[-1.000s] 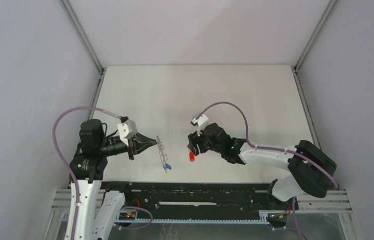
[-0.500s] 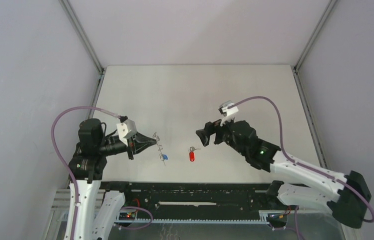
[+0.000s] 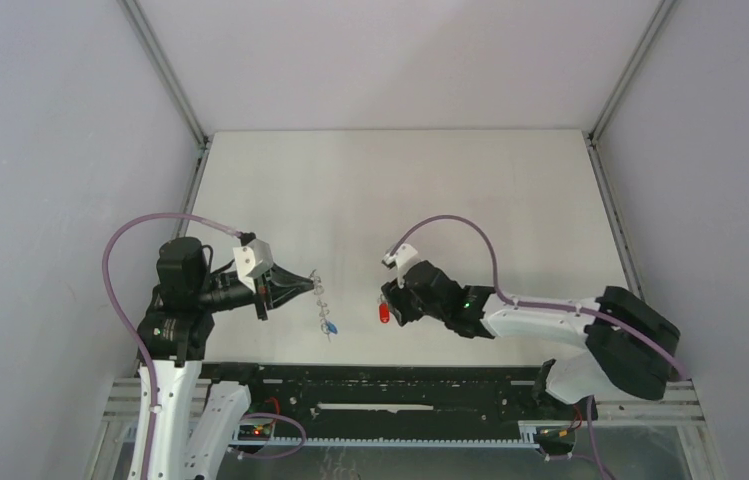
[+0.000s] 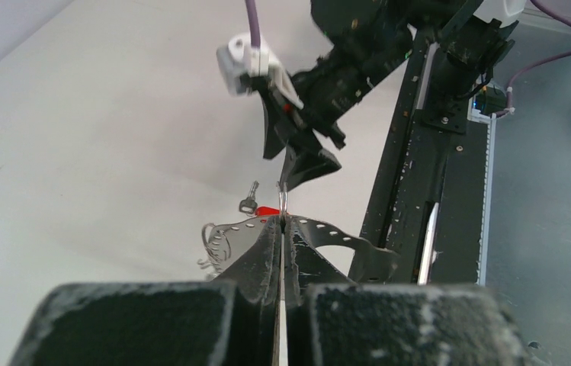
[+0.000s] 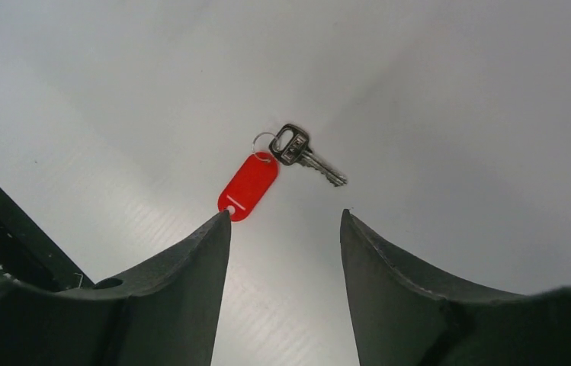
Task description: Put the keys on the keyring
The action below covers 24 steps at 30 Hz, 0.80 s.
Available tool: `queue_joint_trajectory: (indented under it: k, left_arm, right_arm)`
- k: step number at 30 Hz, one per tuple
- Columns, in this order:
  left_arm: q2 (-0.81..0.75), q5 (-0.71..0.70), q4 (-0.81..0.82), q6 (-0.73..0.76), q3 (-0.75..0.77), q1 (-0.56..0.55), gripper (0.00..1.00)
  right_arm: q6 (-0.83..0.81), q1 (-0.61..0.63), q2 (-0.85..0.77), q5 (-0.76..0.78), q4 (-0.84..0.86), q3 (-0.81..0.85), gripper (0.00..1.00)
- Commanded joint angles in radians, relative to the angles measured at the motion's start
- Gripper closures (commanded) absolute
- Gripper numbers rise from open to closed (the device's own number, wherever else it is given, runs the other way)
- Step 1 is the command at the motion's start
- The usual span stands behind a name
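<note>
Looking at red key [image 5: 248, 185] flat on tabletop [image 3: 400, 190], just ahead of right claw [image 5: 285, 217], offset toward one finger [image 5: 190, 290], apart from both. Reading its long axis as diagonal across the claw gap, kinked at the small split ring between red head and metal shank. Probably needs a wrist turn before pinching the head. Keeping right claw released, jaws wide, nothing between them. Holding keyring [image 4: 328, 230] in left claw [image 4: 282, 221], clenched, ring presented toward the right arm, near the red key. Seeing blue key [image 3: 331, 328] low at the ring, apparently hanging from it. Picking with right arm: clearly nearer. Working on a plain pale flat tabletop, so expecting slip risk on a thin key. Finding free room all round, tight only between the two claws.
</note>
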Motion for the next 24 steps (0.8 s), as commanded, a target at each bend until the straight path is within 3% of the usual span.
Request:
queue_joint_trajectory:
  k: [1, 7, 24]
  left_arm:
    - [-0.001, 0.031, 0.015, -0.018, 0.060, -0.005, 1.00]
    - [-0.011, 0.029, 0.014, -0.034, 0.055, -0.005, 1.00]
    - [-0.013, 0.017, 0.016, -0.039, 0.063, -0.005, 1.00]
  right_arm:
    - [-0.098, 0.054, 0.104, 0.041, 0.089, 0.053, 0.42]
    - [-0.123, 0.083, 0.246, 0.080, 0.129, 0.120, 0.56]
    - [-0.107, 0.078, 0.316, 0.070, 0.137, 0.157, 0.63]
